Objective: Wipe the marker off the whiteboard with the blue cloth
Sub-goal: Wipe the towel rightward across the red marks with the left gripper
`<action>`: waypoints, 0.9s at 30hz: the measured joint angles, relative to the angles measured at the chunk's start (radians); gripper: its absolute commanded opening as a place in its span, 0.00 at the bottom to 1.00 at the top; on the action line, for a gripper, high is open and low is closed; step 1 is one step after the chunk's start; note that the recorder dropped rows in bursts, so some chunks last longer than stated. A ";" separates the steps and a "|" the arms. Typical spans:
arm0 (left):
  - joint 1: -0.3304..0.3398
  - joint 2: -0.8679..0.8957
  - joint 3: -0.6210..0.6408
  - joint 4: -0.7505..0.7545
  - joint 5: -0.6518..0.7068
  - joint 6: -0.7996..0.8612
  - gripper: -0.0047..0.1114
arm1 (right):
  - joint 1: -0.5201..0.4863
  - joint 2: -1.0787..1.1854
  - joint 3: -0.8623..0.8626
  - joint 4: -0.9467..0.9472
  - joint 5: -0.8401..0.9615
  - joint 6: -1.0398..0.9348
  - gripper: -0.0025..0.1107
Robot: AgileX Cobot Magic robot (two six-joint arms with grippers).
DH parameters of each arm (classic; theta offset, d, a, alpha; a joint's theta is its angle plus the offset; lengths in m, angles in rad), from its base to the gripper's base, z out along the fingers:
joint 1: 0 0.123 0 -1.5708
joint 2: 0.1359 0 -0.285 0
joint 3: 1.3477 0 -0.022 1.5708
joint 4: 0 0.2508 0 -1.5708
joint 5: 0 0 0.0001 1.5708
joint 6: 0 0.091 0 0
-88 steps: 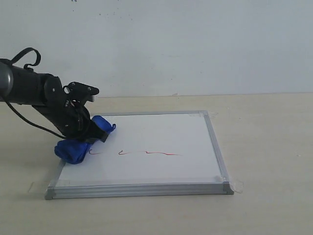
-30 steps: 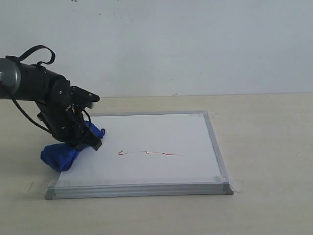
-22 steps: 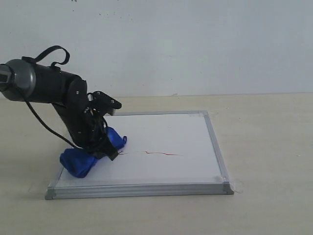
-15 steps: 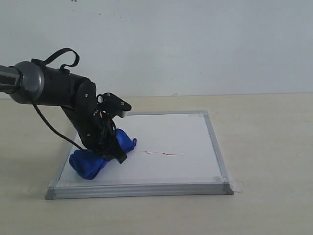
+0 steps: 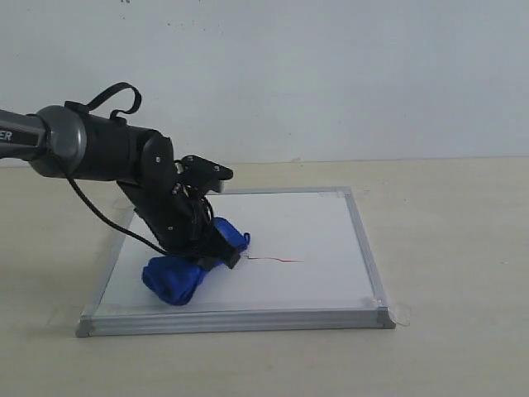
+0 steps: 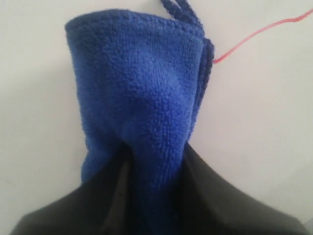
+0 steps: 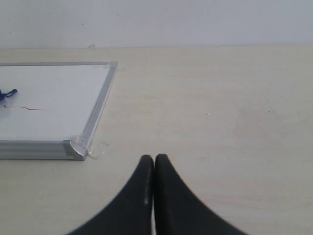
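**Left gripper (image 5: 220,251) clamps blue cloth (image 5: 176,280) on whiteboard (image 5: 310,217)**

Its black fingers (image 6: 215,196) are closed tight on the cloth, pressing it onto the board's white face. The black arm leans in from 9 o'clock, wrist bent steeply down. The plush, rolled cloth lies with its long axis from 7 to 1 o'clock. Its looped tip touches the marker (image 5: 277,260), a thin red stroke running toward 3 o'clock. The board is flat and silver-framed. The right gripper (image 7: 154,162), jaws pressed together and empty, hangs over the pale table (image 5: 450,248).
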 measured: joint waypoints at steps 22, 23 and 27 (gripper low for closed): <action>-0.066 0.021 -0.056 0.066 0.042 -0.039 0.07 | 0.000 0.000 0.000 0.000 0.000 0.002 0.02; -0.057 0.021 -0.056 0.094 0.042 -0.070 0.07 | 0.000 0.000 0.000 0.000 0.000 0.002 0.02; 0.008 0.021 -0.056 0.168 0.044 -0.164 0.07 | 0.000 0.000 0.000 0.000 0.000 0.002 0.02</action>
